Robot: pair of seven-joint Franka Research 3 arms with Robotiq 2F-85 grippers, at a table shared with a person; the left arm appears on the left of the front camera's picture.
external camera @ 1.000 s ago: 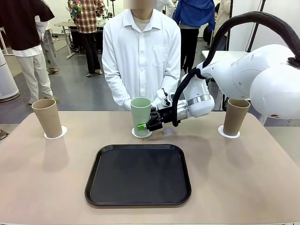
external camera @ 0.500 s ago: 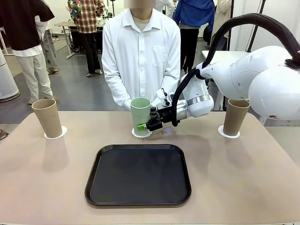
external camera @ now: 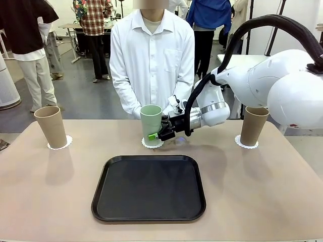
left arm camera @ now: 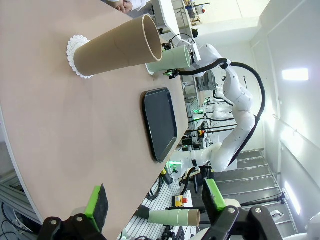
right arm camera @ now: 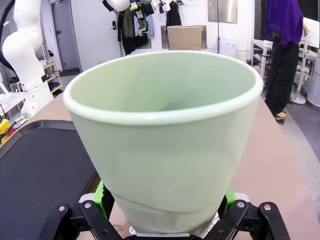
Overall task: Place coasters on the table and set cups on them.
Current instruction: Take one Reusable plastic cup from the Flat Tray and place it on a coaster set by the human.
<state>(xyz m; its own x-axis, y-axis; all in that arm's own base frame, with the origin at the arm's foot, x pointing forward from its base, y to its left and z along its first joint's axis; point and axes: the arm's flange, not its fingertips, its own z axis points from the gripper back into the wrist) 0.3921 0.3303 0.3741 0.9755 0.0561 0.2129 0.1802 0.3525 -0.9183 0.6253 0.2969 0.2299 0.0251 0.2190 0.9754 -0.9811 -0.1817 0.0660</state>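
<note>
With its jaws spread wide around the mint green cup (external camera: 151,124) standing on its doily coaster (external camera: 152,143) mid-surface, the right pincer (external camera: 157,134) could tip the cup if it retreats sideways and a pad drags.

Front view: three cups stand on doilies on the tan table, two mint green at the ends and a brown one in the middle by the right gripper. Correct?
Colours are swapped. The front view shows the mint green cup in the middle by the right gripper, with tan-brown cups at the ends. All three stand on doilies on the table.
</note>
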